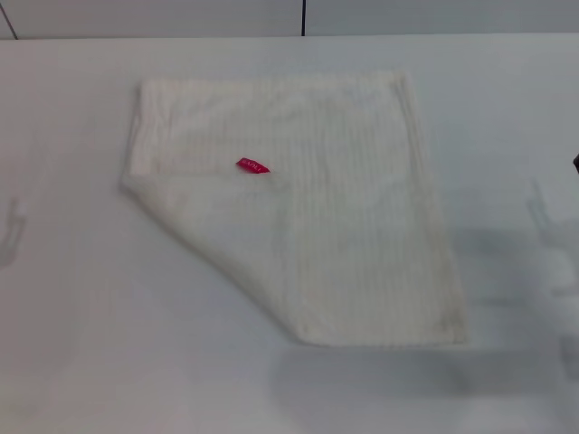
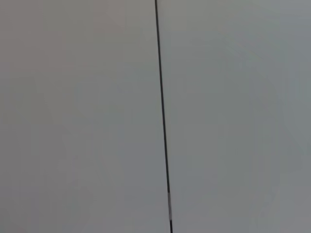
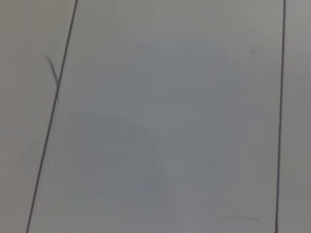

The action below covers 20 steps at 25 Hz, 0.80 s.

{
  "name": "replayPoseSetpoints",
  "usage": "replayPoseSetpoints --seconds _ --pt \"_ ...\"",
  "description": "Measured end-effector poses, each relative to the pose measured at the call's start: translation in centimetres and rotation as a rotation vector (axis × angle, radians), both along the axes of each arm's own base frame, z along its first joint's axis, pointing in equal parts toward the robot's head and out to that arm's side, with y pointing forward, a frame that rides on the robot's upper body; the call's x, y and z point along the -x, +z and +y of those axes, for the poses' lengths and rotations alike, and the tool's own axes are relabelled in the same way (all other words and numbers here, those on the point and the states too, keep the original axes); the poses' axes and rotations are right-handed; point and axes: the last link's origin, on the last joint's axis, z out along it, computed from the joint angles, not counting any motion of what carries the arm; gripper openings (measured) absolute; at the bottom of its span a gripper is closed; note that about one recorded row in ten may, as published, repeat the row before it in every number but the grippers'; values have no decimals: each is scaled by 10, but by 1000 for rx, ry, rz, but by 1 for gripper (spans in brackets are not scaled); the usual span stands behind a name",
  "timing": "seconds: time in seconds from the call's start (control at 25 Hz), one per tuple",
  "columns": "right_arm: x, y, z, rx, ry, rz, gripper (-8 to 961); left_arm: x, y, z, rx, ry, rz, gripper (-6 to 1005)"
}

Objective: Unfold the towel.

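Observation:
The off-white towel [image 1: 308, 208] lies flat on the white table [image 1: 72, 316] in the head view. Its near left corner is folded over diagonally onto the rest, and the fold runs from the left edge down to the near edge. A small pink-red tag [image 1: 252, 166] shows on the folded flap, left of the towel's middle. No gripper shows in any view. A dark sliver at the right edge [image 1: 576, 163] cannot be made out. Both wrist views show only plain grey panels with dark seams, no towel.
The table's far edge meets a grey wall with a dark vertical seam [image 1: 303, 16]. Faint shadows lie on the table to the left [image 1: 11, 231] and right [image 1: 543, 226] of the towel.

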Motion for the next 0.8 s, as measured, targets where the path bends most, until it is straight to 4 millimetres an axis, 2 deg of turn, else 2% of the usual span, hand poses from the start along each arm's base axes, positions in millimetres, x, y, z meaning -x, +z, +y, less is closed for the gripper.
replayPoseSetpoints --seconds 0.44,0.64,0.8 --pt "6 -8 7 41 -5 51 735 -4 -3 5 18 -20 1 794" --pt "22 -12 33 140 -27 143 734 -15 -6 26 62 -42 -13 789" --pt "48 -5 70 276 -71 213 733 -33 -15 53 160 -63 33 786"
